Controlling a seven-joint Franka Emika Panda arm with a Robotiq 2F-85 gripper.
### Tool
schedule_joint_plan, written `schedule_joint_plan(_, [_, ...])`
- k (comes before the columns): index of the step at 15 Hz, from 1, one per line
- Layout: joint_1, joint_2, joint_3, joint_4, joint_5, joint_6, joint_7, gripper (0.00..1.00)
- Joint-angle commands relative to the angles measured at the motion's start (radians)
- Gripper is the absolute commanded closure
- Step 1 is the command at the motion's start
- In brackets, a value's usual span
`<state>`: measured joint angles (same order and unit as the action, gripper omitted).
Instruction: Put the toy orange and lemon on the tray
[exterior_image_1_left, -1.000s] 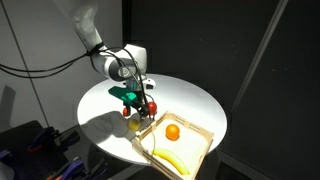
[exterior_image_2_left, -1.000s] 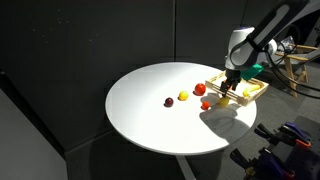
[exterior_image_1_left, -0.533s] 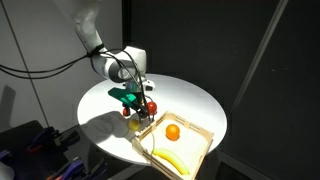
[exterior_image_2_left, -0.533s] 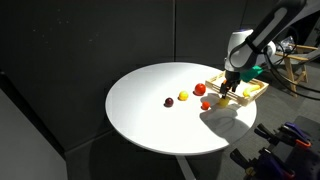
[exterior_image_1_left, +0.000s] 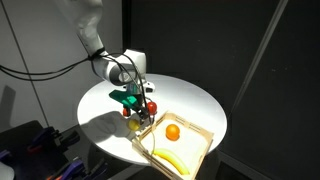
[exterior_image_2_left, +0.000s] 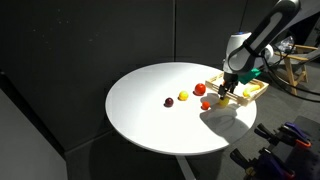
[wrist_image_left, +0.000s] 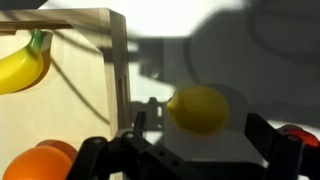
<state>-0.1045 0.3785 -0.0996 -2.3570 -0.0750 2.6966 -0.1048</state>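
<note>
I have moved down slightly this past second: my fingers (wrist_image_left: 200, 140) stay spread wide and empty, straddling the lemon (wrist_image_left: 200, 108) on the bench (exterior_image_1_left: 190, 95) just beside the tray (wrist_image_left: 115, 60). The toy orange (wrist_image_left: 40, 162) already lies inside.

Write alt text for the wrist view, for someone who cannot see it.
Seen between the fingers of the open gripper, the lemon lies on the white table just outside the wooden tray. Inside the tray sit the toy orange and a banana; a red fruit shows at the right edge.
</note>
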Motion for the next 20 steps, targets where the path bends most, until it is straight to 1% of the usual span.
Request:
schedule_joint_plan(1, [-0.015, 0.023, 0.013, 0.023, 0.008, 0.017, -0.022, 0.0])
schedule_joint_plan(20, [-0.021, 0.076, 0.011, 0.046, 0.003, 0.029, -0.021, 0.0])
